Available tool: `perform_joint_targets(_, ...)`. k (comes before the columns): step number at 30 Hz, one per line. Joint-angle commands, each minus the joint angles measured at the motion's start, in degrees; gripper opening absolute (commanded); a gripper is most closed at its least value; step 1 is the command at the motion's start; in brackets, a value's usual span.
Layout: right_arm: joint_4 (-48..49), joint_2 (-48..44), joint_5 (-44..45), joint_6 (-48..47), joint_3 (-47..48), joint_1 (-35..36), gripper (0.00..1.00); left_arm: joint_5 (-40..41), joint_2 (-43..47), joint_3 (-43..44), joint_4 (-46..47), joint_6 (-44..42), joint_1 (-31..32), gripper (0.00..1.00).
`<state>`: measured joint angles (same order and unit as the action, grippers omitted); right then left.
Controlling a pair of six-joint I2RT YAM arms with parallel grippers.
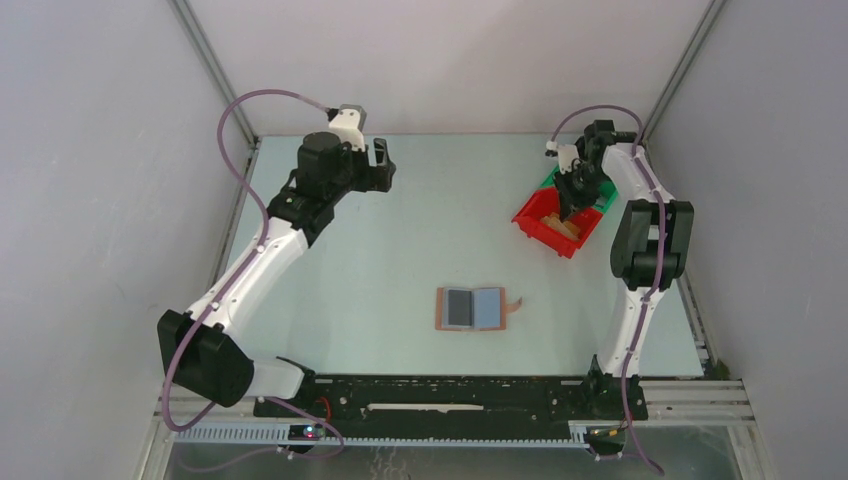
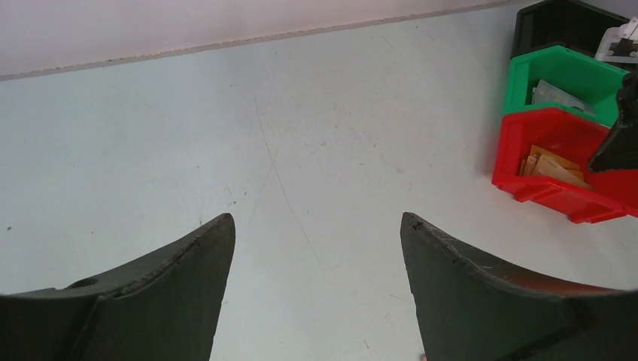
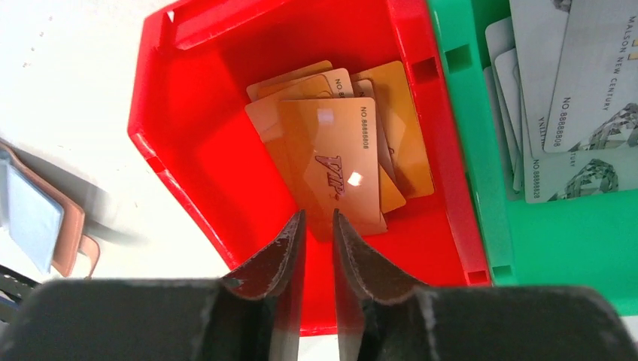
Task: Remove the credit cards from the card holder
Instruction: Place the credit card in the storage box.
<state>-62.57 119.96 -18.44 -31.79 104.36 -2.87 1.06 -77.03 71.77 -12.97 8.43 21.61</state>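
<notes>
Plain grey walls (image 1: 90, 150) close in a pale, lightly scuffed surface (image 1: 400, 220). The left gripper (image 2: 316, 222) hangs above its back part, left of centre, jaws spread wide and holding nothing. At the far right stand 3 bins in a row: a black bin (image 2: 557, 22), a green bin (image 2: 560, 71) with pale cards (image 3: 572, 75) in it, and a red bin (image 3: 180, 188). The right gripper (image 3: 317, 218) points down into the red bin, jaws only a slit apart with nothing between them, just above a loose pile of tan cards (image 3: 338, 150). The card holder (image 1: 470, 308) lies open near the middle front, well apart from both grippers. A dark card (image 1: 459, 308) shows in its left half; whether the pale right half is card or lining I cannot tell. The task looks partly done, with at least 1 card left.
</notes>
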Motion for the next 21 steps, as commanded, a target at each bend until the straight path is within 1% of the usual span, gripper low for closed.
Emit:
perform_joint_targets(1,1.46,-0.67,2.28,0.95,-0.46,0.41,0.39,-2.33,1.45,-0.61,1.63,-0.87,-0.77,0.86)
perform_joint_targets(2,2.13,-0.94,2.68,1.32,-0.63,0.48,0.42,-2.37,1.53,-0.61,1.63,-0.87,-0.85,0.86)
perform_joint_targets(6,5.6,-3.76,4.03,2.93,-1.03,0.98,0.45,-1.89,1.37,-0.13,1.48,-0.44,-1.04,0.86)
perform_joint_targets(8,7.17,-5.4,4.98,4.37,-0.21,2.32,0.48,-2.23,1.14,0.41,1.36,0.1,-1.17,0.86)
perform_joint_targets(11,9.79,-8.31,7.57,7.35,0.9,5.22,0.5,-3.36,0.92,0.65,1.14,0.59,-1.19,0.86)
perform_joint_targets(14,11.05,-11.08,7.2,11.9,3.45,7.48,0.52,-3.4,0.73,1.08,-0.28,2.12,-1.41,0.86)
perform_joint_targets(17,13.32,-14.8,11.09,16.91,3.05,11.28,0.55,-2.31,0.02,2.23,-3.32,3.76,-1.63,0.86)
perform_joint_targets(18,13.47,-15.56,13.64,19.5,3.01,12.81,0.54,-2.17,-0.31,2.42,-4.66,4.39,-1.65,0.86)
perform_joint_targets(19,12.7,-16.23,14.33,22.54,3.0,14.29,0.54,-2.1,-0.51,2.66,-5.77,5.2,-1.64,0.86)
perform_joint_targets(21,12.36,-18.39,12.73,28.63,0.42,16.81,0.52,-1.91,-0.58,2.74,-7.63,7.28,-1.65,0.86)
